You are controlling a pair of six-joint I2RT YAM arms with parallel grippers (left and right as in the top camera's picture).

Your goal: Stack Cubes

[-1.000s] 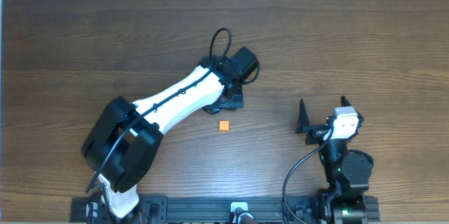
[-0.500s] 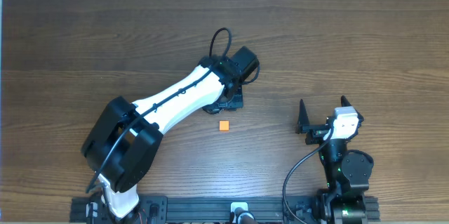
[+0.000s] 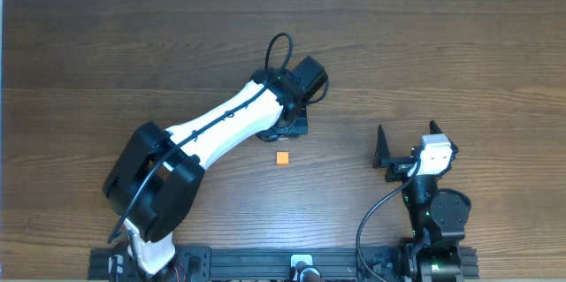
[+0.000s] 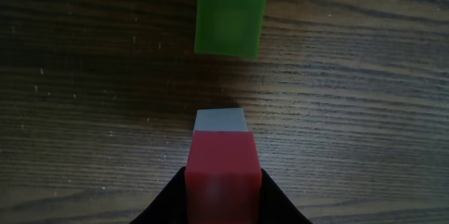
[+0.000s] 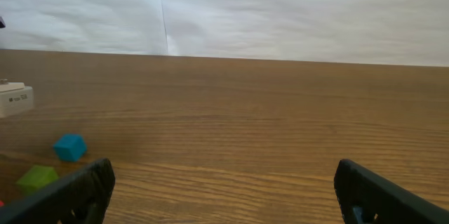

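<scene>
No movement is noted against the earlier frames: both arms and the orange cube (image 3: 282, 158) hold the same positions. The left gripper (image 4: 223, 182) has its jaws clamped on the red cube (image 4: 222, 155), one on each side face. A grey block (image 4: 220, 119) shows just beyond the red cube; whether they touch cannot be told. The green cube (image 4: 229, 19) lies on the bench (image 3: 442, 34) near the red cube, clear of it. The orange cube sits near the red cube, on the side toward the arm bases. The right gripper (image 3: 407, 128) is well to the right of the red cube, jaws wide apart and holding nothing.
</scene>
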